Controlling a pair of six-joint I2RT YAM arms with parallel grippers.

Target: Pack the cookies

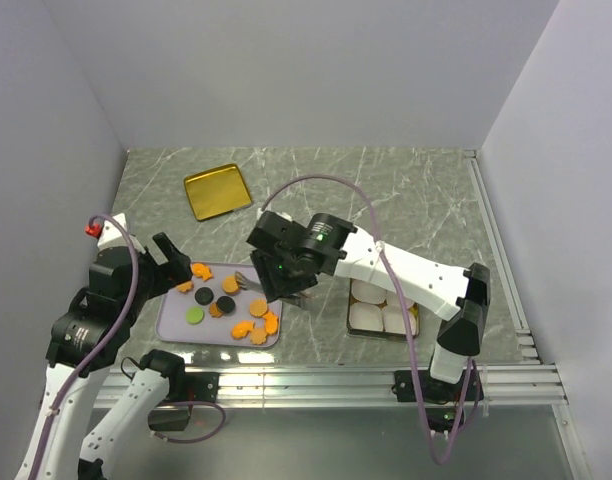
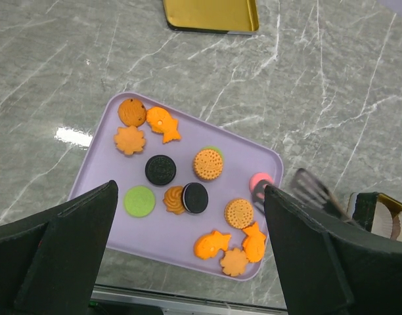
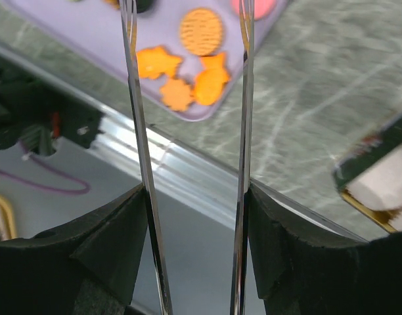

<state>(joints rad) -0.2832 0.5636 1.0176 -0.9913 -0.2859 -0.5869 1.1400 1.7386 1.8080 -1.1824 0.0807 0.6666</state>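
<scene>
Several cookies point(image 2: 208, 164) lie on a lilac tray point(image 2: 102, 172): orange rounds, flowers and fish shapes, two black discs, a green disc and a pink disc point(image 2: 259, 179). My left gripper point(image 2: 191, 190) hangs open above the tray with nothing between its fingers; the top view has it at the tray's left end point(image 1: 171, 262). My right gripper point(image 3: 196, 190) holds metal tongs point(image 3: 244, 98), their two blades spread apart. The tongs' tips point(image 2: 259, 194) hover above the tray's right edge.
A gold-rimmed box point(image 1: 383, 312) holding white paper cups sits right of the tray point(image 1: 170, 318). A gold lid point(image 1: 217, 190) lies farther back on the marble table. An aluminium rail point(image 1: 326, 378) runs along the near edge.
</scene>
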